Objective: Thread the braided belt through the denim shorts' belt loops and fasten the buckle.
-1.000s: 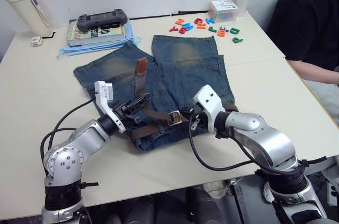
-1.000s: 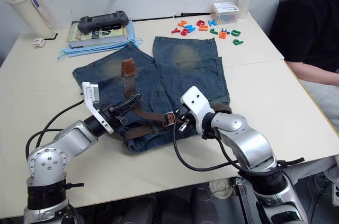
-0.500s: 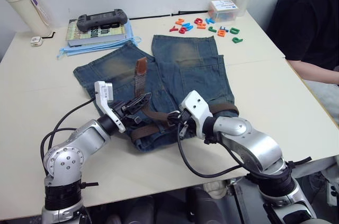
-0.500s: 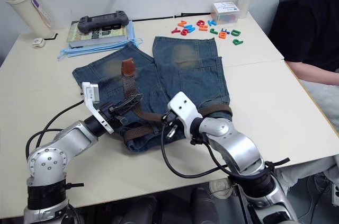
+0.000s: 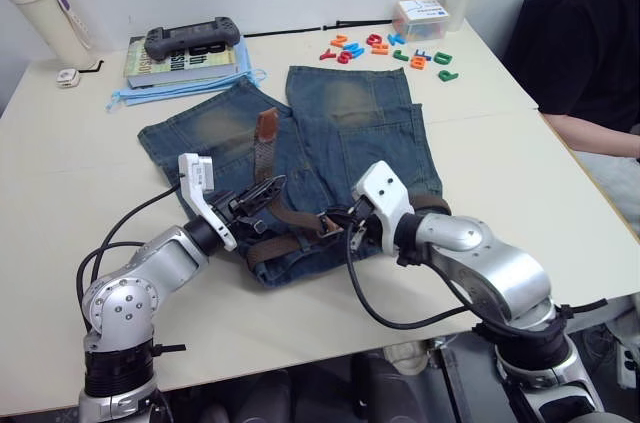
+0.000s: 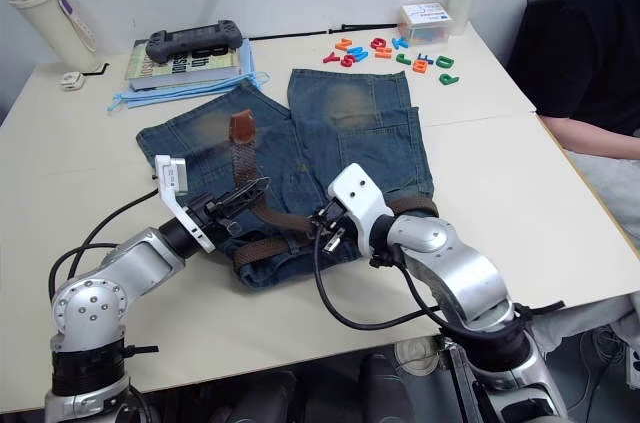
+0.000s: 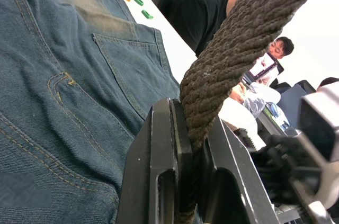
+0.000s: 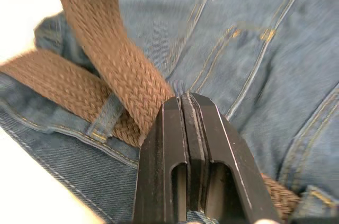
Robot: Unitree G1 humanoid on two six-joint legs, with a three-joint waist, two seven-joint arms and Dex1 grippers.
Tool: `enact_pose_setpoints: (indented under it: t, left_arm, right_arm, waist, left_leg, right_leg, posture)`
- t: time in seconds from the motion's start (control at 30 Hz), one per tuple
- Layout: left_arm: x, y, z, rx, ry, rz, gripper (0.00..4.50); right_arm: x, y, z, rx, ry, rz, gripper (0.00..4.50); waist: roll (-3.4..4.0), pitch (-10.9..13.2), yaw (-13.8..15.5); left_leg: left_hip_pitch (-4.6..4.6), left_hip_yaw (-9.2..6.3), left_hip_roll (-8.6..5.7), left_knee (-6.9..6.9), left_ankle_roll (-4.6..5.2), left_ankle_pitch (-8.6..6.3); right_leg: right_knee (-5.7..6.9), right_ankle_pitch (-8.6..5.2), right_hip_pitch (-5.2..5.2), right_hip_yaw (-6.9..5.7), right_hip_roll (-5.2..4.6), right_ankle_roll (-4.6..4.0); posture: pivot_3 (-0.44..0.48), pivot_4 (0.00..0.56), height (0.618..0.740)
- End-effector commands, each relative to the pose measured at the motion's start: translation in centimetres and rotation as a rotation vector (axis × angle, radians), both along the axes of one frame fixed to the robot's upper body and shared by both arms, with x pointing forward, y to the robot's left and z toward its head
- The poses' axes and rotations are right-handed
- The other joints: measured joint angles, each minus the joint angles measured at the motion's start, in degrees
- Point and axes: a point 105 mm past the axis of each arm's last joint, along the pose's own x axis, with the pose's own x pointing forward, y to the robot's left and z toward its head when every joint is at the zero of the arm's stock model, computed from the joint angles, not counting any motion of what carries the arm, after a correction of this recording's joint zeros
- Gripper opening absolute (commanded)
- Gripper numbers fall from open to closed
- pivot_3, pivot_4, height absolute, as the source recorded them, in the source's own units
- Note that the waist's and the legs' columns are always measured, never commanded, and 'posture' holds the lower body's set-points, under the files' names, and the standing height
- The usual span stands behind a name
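The blue denim shorts (image 5: 350, 123) lie flat mid-table, waistband toward me. The braided belt (image 5: 265, 148) rises from the waistband, and its tan tip (image 5: 266, 121) stands up in the air over the left leg. Another stretch runs along the waistband under a belt loop (image 8: 103, 121). My left gripper (image 5: 278, 184) is shut on the strap (image 7: 233, 44) above the waistband. The metal buckle (image 5: 328, 224) sits at the waistband's middle. My right gripper (image 5: 342, 228) is just right of the buckle. Its fingers (image 8: 169, 128) are pressed together with nothing between them, tips against the strap (image 8: 122, 81).
At the back left are books with a game controller (image 5: 193, 40) on top, a blue cloth (image 5: 180, 88) and a bottle (image 5: 45, 13). Coloured plastic letters (image 5: 390, 48) and a small box (image 5: 420, 18) lie at the back right. A person (image 5: 590, 53) sits at the table's right edge.
My right gripper swung left toward the buckle, then came back slightly to the right. The left gripper and the strap it holds have not moved.
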Motion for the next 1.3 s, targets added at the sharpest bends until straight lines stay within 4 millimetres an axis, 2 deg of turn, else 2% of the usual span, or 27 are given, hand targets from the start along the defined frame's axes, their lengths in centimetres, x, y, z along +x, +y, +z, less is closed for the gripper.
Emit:
enact_pose_setpoints:
  t: [0.03,0.4,0.63,1.03,1.3]
  left_arm:
    - [-0.4,0.0,0.9,-0.010,-0.043,-0.010,0.00]
    - [-0.3,0.0,1.0,-0.007,-0.045,-0.011,0.00]
    - [-0.4,0.0,1.1,-0.008,-0.047,-0.005,0.00]
    - [-0.4,-0.1,1.1,-0.006,-0.046,-0.010,0.00]
    - [-0.3,-0.5,1.6,-0.012,-0.067,-0.033,0.00]
  right_arm:
    - [-0.7,0.0,1.7,0.028,-0.050,0.026,0.03]
    - [0.6,0.0,-1.1,-0.052,-0.007,-0.027,0.03]
    - [0.8,0.3,-2.0,-0.064,0.006,-0.023,0.03]
    - [0.5,2.0,-3.1,-0.086,0.023,0.015,0.03]
    - [0.6,1.8,-4.6,-0.170,0.042,0.003,0.03]
  waist:
    - [0.00,0.0,0.0]
    - [0.00,0.0,0.1]
    - [0.00,0.0,0.0]
    - [0.01,0.0,-0.1]
    - [0.01,0.0,-0.1]
  left_leg:
    - [0.00,0.00,0.00,0.00,0.00,0.00]
    - [0.00,0.01,-0.02,-0.01,0.00,0.00]
    - [0.00,0.00,-0.02,-0.02,0.00,0.00]
    - [0.00,0.00,-0.01,-0.02,0.00,0.00]
    - [0.01,0.01,0.00,-0.02,0.00,0.00]
  right_leg:
    - [0.00,0.00,0.00,0.00,0.00,0.00]
    - [0.00,0.00,0.00,0.00,-0.02,0.00]
    - [-0.02,0.00,0.00,0.00,-0.01,0.00]
    - [-0.02,0.00,-0.01,0.00,0.00,0.00]
    - [-0.01,0.00,-0.01,0.00,0.00,0.00]
  posture:
    - [0.000,0.150,0.738]
    - [0.000,0.150,0.738]
    - [0.000,0.150,0.738]
    - [0.000,0.150,0.738]
    - [0.000,0.150,0.738]
